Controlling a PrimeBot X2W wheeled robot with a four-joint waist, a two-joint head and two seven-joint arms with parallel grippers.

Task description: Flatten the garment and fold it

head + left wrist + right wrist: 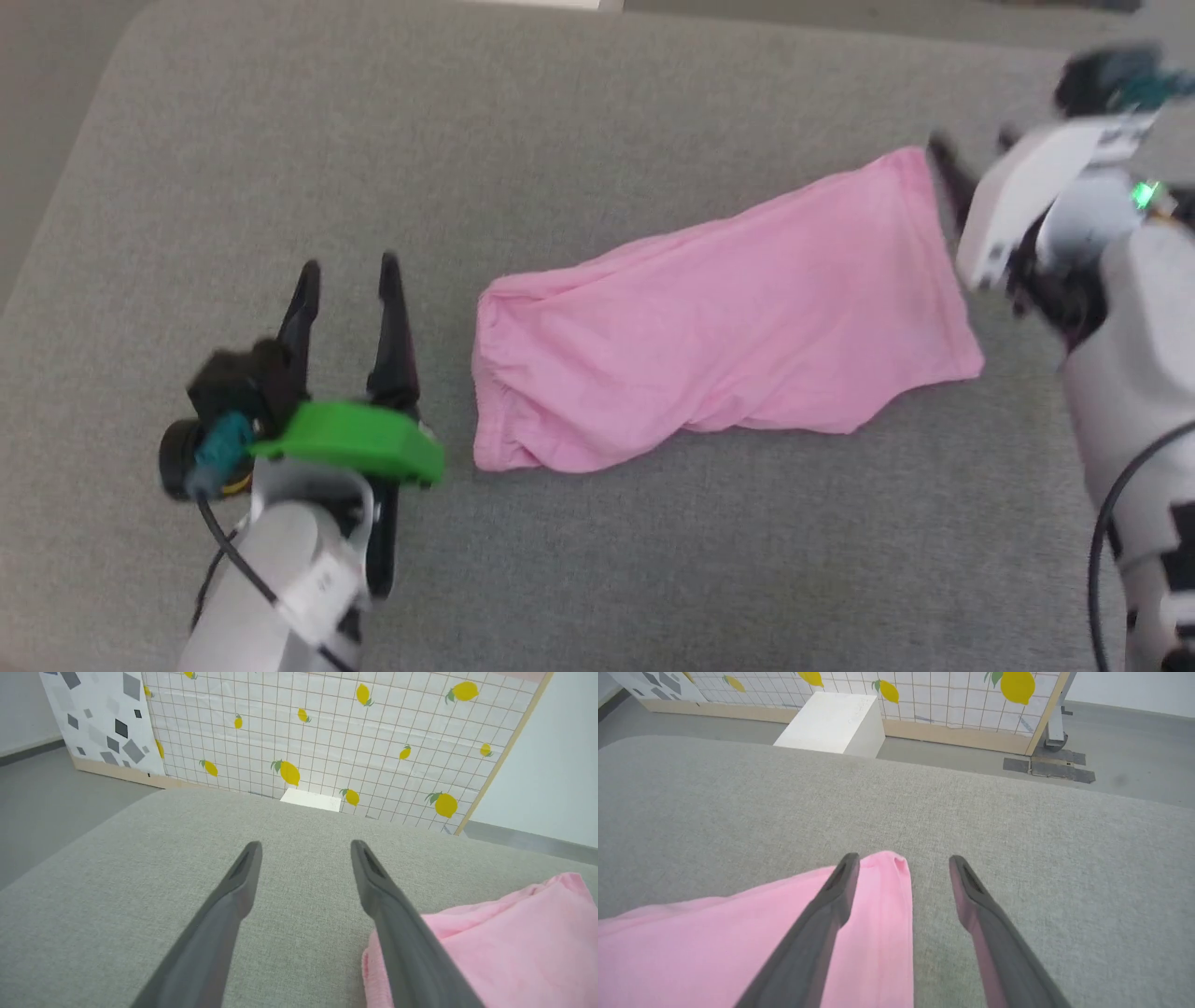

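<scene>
The garment (719, 317) lies on the big cushion (560, 121), right of its middle. It runs slantwise, its left end nearer the robot and its right end farther away. The left hand (349, 263) sits just left of that left end, not touching it, with its fingers apart and pointing away from the robot. The right hand (971, 145) is at the garment's far right corner. That corner lies below its two spread fingers. Behind the cushion's far edge a block (310, 799) rests on the floor (42, 793). Behind the block stands a board (327, 732).
</scene>
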